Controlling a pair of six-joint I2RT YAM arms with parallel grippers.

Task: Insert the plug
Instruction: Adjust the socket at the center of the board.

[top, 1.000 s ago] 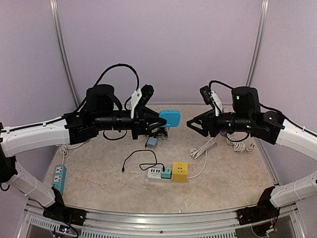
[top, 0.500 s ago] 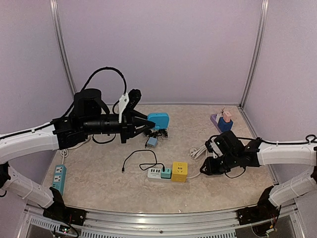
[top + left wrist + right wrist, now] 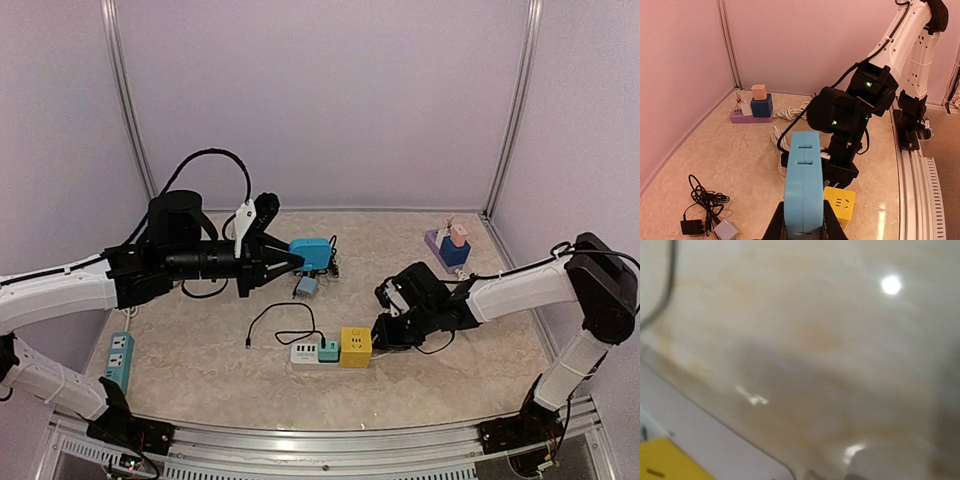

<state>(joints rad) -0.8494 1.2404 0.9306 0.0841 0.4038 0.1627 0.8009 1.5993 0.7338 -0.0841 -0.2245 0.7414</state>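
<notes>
Overhead, the left tool (image 3: 295, 257) is clenched on the light-blue plug block (image 3: 314, 253), holding it in the air above the tabletop (image 3: 200, 370), apart from the white power strip (image 3: 306, 351). The right tool (image 3: 383, 332) sits low, just beside the yellow socket cube (image 3: 355, 346) at the strip's right end; I cannot tell whether it is parted or closed.

From the left wrist, the light-blue plug block (image 3: 803, 190) is pinched between the fingers (image 3: 774, 229), with the yellow socket cube (image 3: 840, 204) beyond it on the tabletop.

The right wrist view is blurred, showing only tabletop (image 3: 815, 340), a dark cable, the white power strip's edge and a corner of the yellow socket cube (image 3: 662, 465).
</notes>
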